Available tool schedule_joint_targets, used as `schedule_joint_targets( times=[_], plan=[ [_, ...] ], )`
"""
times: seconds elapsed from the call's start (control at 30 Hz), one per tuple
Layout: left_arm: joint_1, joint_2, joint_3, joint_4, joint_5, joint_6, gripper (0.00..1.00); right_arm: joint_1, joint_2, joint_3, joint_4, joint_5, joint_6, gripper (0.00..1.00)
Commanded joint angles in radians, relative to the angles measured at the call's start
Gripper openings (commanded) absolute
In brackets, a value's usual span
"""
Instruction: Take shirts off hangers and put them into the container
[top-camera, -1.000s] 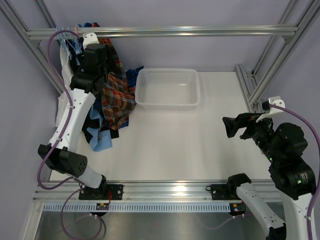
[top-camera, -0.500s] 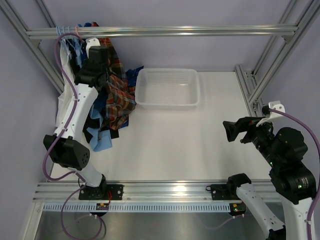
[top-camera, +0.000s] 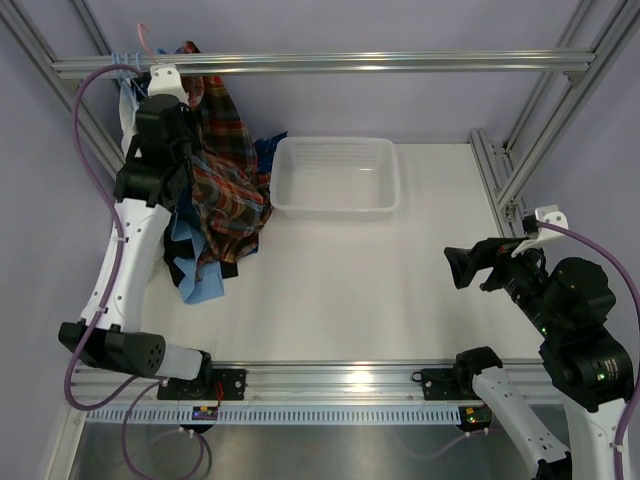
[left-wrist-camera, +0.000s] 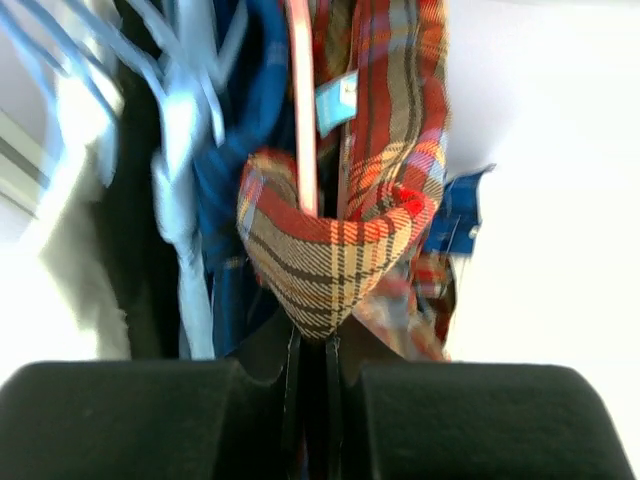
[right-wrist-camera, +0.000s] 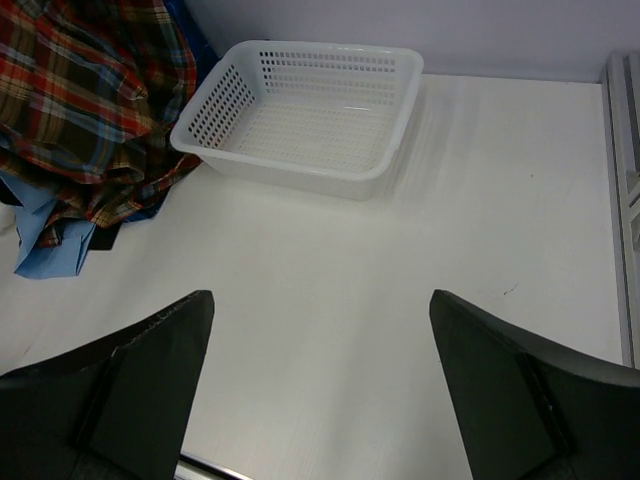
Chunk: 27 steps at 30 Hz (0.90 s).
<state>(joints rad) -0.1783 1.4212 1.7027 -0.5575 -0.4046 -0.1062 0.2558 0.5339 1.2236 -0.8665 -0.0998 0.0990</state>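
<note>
Several shirts hang bunched from the rail at the back left. In front is the red-orange-navy plaid shirt (top-camera: 228, 180), on a pink hanger (left-wrist-camera: 301, 110). My left gripper (left-wrist-camera: 316, 335) is shut on a fold of that plaid shirt's (left-wrist-camera: 330, 255) collar, high up near the rail. Pale blue hangers (left-wrist-camera: 185, 110) and a dark blue shirt (left-wrist-camera: 245, 150) hang beside it. The white perforated container (top-camera: 392, 185) stands empty right of the shirts, also seen as the container (right-wrist-camera: 300, 178) in the right wrist view. My right gripper (right-wrist-camera: 320, 295) is open over bare table, far from the shirts.
A light blue shirt (top-camera: 197, 283) trails onto the table below the bunch. An aluminium rail (top-camera: 400, 62) spans the back, and frame posts (top-camera: 495, 180) stand at the right. My right gripper (top-camera: 463, 267) hovers near the table's right side.
My left gripper has shut on the plaid shirt's collar and moved only a little. The right arm has barely shifted.
</note>
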Motion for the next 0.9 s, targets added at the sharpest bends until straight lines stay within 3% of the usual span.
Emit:
schedule_joint_targets(
  times=[0.0,0.13,0.3,0.47,0.63,0.8,0.87],
  plan=[
    [0.005,-0.099,0.084,0.134,0.046,0.074,0.00,0.010,-0.006,0.010,-0.005,-0.031,-0.004,0.99],
    [0.005,-0.160,0.069,0.049,0.064,0.066,0.00,0.010,-0.005,0.017,-0.011,-0.032,-0.010,1.00],
    [0.005,-0.263,-0.024,-0.214,0.073,0.054,0.00,0.010,-0.005,0.008,0.001,-0.047,-0.028,1.00],
    [0.005,-0.501,-0.161,-0.307,0.139,0.088,0.00,0.010,0.029,0.022,0.026,-0.072,-0.028,0.99],
    [0.007,-0.617,-0.054,-0.384,0.234,0.131,0.00,0.010,0.113,0.065,0.073,-0.144,-0.007,0.99],
    [0.002,-0.680,0.122,-0.260,0.346,0.123,0.00,0.010,0.173,0.100,0.138,-0.172,0.065,1.00],
    [-0.013,-0.653,0.262,-0.240,0.469,0.126,0.00,0.010,0.181,0.102,0.164,-0.181,0.080,0.99]
  ],
)
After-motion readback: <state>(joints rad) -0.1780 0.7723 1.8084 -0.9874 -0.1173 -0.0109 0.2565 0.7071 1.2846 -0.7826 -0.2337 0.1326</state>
